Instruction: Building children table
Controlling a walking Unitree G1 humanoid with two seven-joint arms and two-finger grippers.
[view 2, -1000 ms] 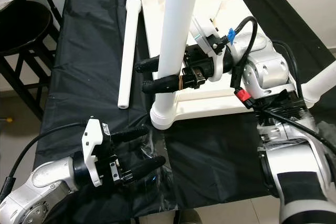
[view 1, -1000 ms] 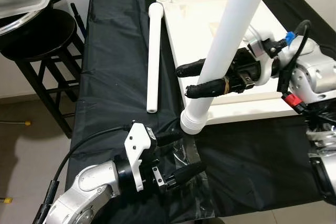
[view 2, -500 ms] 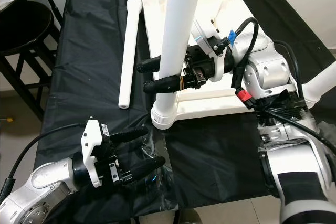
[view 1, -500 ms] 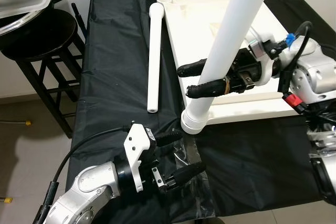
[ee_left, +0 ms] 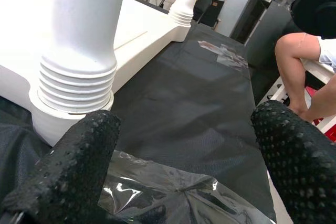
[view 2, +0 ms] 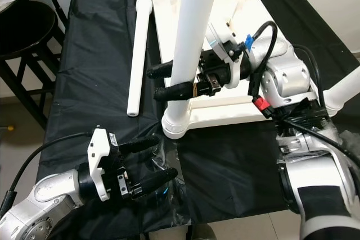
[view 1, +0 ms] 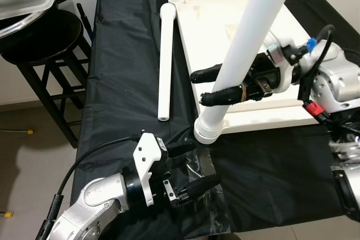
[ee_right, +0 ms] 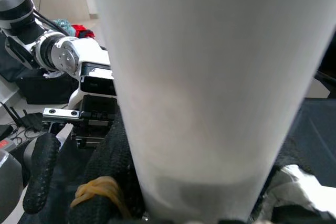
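Black-covered counter [view 1: 129, 71]: tabletop [view 1: 214, 26] laid inverted, upright leg [view 1: 242, 60] gripped by right hand [view 1: 211, 87] at near corner socket. Left hand [view 1: 191, 167] held open, empty, over plastic wrap [ee_left: 157, 182]. Cross-threading risked if leg is tilted.

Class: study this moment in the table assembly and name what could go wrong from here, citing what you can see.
1. The right tool grips the upright leg low on its shaft; the tall leg may tilt and cross-thread in the tabletop corner.
2. The open left tool hovers over loose plastic wrap, which it might snag.
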